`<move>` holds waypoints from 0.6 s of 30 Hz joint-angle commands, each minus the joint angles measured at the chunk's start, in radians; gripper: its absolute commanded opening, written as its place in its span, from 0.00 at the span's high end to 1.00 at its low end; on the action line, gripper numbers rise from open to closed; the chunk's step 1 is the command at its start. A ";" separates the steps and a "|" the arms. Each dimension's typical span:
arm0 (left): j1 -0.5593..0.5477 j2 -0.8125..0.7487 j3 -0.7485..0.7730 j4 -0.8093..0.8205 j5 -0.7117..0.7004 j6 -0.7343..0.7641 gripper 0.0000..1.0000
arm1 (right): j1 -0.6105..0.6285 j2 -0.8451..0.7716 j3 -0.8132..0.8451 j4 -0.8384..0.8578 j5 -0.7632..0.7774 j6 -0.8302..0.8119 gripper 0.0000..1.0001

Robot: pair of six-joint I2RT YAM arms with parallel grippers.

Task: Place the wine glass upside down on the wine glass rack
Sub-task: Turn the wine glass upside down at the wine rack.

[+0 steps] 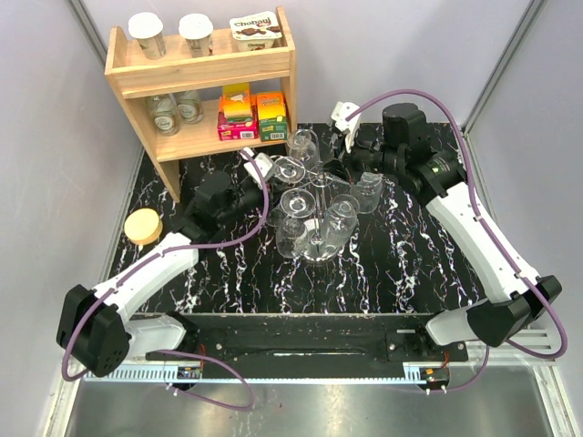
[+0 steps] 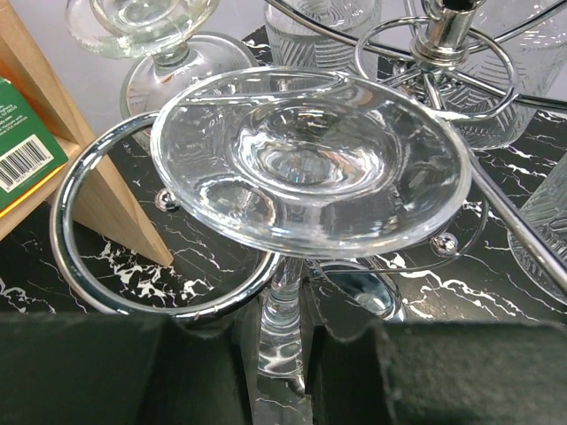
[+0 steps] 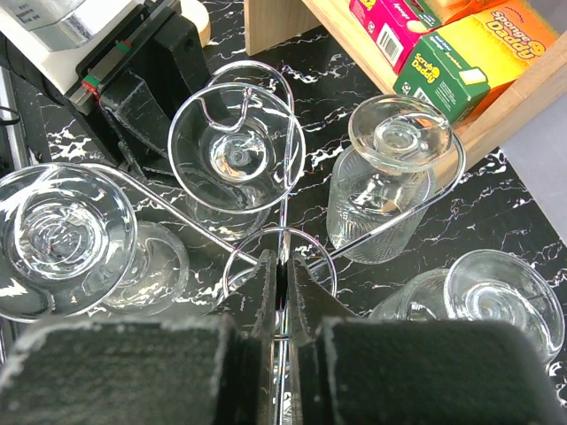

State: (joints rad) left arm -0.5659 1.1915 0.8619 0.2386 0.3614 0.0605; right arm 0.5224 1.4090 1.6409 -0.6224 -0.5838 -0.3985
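The wine glass [image 2: 310, 159] hangs upside down, its round foot up and its stem [image 2: 283, 301] between the fingers of my left gripper [image 2: 283, 332], which is shut on it. Its foot lies over a curled arm of the wine glass rack [image 2: 84, 239], and the rack's post [image 2: 447, 31] stands beyond. From above, the left gripper [image 1: 262, 175] holds the glass [image 1: 290, 169] at the rack's [image 1: 314, 211] left side. My right gripper [image 3: 283, 266] is shut on the top of the rack's post, with the held glass [image 3: 237, 155] just ahead. It reaches the rack from the right [image 1: 344, 167].
Several other glasses hang upside down on the rack [image 3: 62, 230] [image 3: 399, 133] [image 3: 500, 301]. A wooden shelf [image 1: 202, 73] with jars, yogurt cups and sponge boxes [image 1: 255, 116] stands behind on the left. A yellow lid [image 1: 143, 226] lies at the mat's left edge.
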 commanded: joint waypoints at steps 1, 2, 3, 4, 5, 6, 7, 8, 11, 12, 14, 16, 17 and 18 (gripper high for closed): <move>-0.005 0.005 0.069 0.152 -0.035 -0.025 1.00 | 0.027 -0.044 -0.012 -0.005 -0.114 0.013 1.00; 0.000 0.003 0.063 0.166 -0.033 -0.027 1.00 | 0.027 -0.045 -0.013 -0.007 -0.114 0.010 1.00; 0.004 0.005 0.062 0.174 -0.036 -0.031 1.00 | 0.027 -0.050 -0.015 -0.008 -0.113 0.009 1.00; 0.008 0.005 0.058 0.182 -0.042 -0.039 1.00 | 0.027 -0.051 -0.016 -0.008 -0.113 0.007 1.00; 0.014 0.006 0.057 0.186 -0.048 -0.047 1.00 | 0.025 -0.053 -0.019 -0.008 -0.114 0.006 1.00; 0.017 0.006 0.057 0.191 -0.047 -0.054 1.00 | 0.025 -0.053 -0.021 -0.010 -0.111 0.006 1.00; 0.020 0.007 0.054 0.198 -0.056 -0.057 1.00 | 0.027 -0.056 -0.023 -0.008 -0.113 0.004 1.00; 0.023 0.008 0.051 0.205 -0.056 -0.057 1.00 | 0.025 -0.056 -0.024 -0.010 -0.119 0.004 1.00; 0.031 0.011 0.061 0.209 -0.071 -0.085 1.00 | 0.027 -0.061 -0.029 -0.017 -0.129 -0.003 1.00; 0.035 0.013 0.066 0.206 -0.078 -0.091 1.00 | 0.027 -0.062 -0.029 -0.023 -0.129 -0.008 1.00; 0.040 0.014 0.066 0.211 -0.085 -0.102 1.00 | 0.027 -0.067 -0.032 -0.025 -0.129 -0.013 1.00; 0.043 0.014 0.059 0.217 -0.096 -0.100 1.00 | 0.025 -0.070 -0.036 -0.026 -0.126 -0.016 1.00; 0.047 0.014 0.052 0.229 -0.095 -0.109 1.00 | 0.025 -0.071 -0.039 -0.026 -0.125 -0.019 1.00; 0.052 0.013 0.048 0.235 -0.096 -0.111 1.00 | 0.027 -0.074 -0.041 -0.030 -0.123 -0.020 1.00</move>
State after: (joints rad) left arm -0.5308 1.2087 0.8623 0.3111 0.3195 -0.0154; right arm 0.5217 1.3884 1.6150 -0.6079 -0.5888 -0.4000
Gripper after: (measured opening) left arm 0.230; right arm 0.086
